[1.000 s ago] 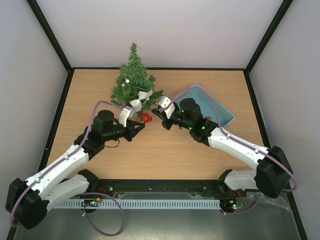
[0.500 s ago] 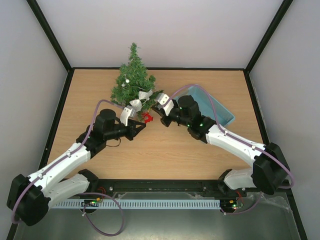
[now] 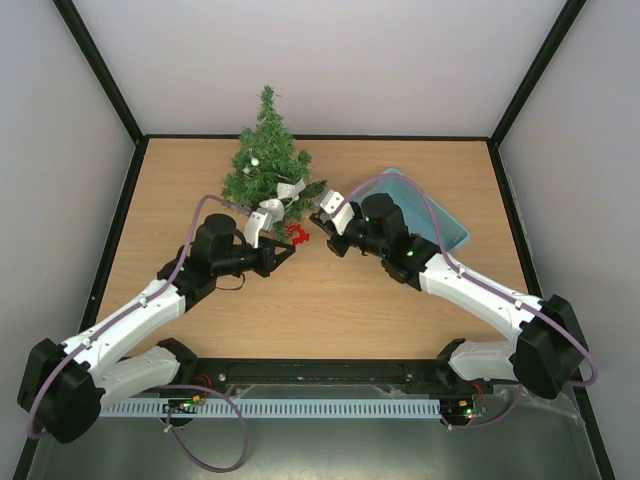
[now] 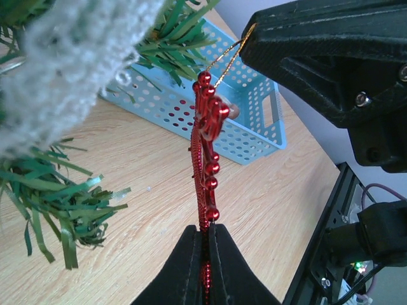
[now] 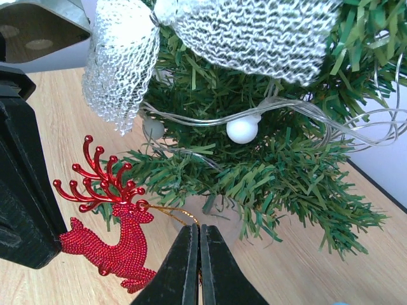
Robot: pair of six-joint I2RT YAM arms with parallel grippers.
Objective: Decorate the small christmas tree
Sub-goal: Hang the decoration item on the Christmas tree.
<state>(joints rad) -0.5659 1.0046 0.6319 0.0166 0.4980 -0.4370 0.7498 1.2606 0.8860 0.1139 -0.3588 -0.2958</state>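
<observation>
Table [image 3: 200, 180]: wood top; small christmas tree [image 3: 268, 160] stands upright near the far edge, a little left of centre; blue basket [image 3: 447, 226] to its right, partly under the right arm.

Tree already carries a silver mesh bow [image 5: 254, 32] and a light string [image 5: 242, 129] with white bulbs; so partly dressed.

Left gripper [image 4: 205, 234] clamped on the rear end of the red reindeer [image 5: 114, 244]; right gripper [image 5: 194, 234] pinched together on its gold loop [image 5: 170, 212]; ornament held between the two, just beside the lower branches, not yet hung.

Remaining, by my judgement: loop over a branch tip; both let go.
</observation>
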